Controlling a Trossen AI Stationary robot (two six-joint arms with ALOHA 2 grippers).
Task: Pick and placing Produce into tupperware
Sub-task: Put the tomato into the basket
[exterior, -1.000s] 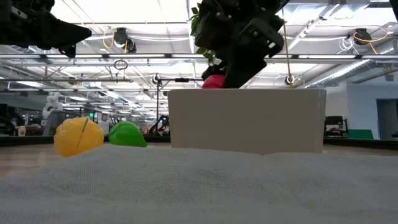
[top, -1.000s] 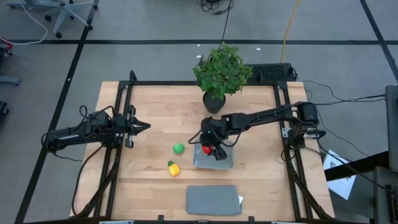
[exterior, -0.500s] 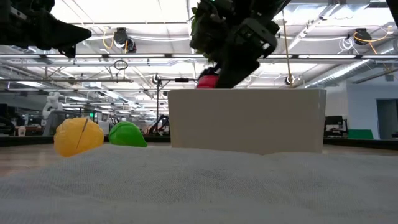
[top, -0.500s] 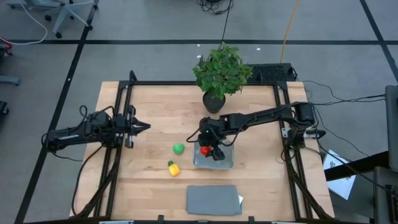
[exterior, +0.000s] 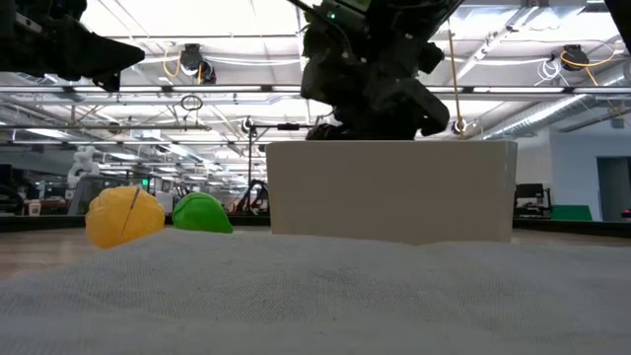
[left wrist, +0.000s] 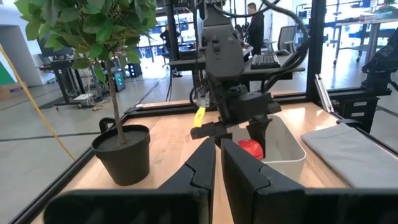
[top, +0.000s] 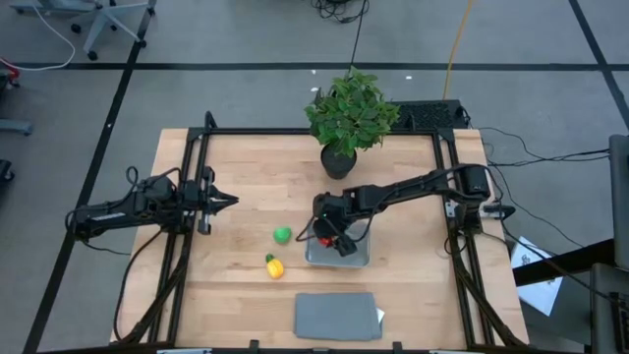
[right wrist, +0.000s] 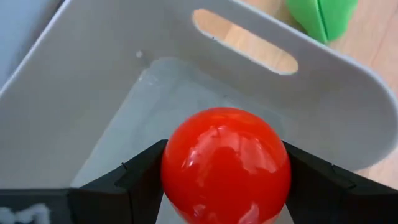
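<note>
Right hand grips glossy round red produce.

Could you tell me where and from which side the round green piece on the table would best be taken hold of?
Probably across its round middle, from straight above. The green piece lies alone on the bare wood of the table, apart from the yellow piece and just outside the tupperware, so a claw's fingers have room on both sides. The right claw is busy with the red piece; the left claw waits free.

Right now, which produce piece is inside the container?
The red ball, held between the right gripper fingers inside the grey container. The green piece and yellow piece lie on the table outside it.
</note>
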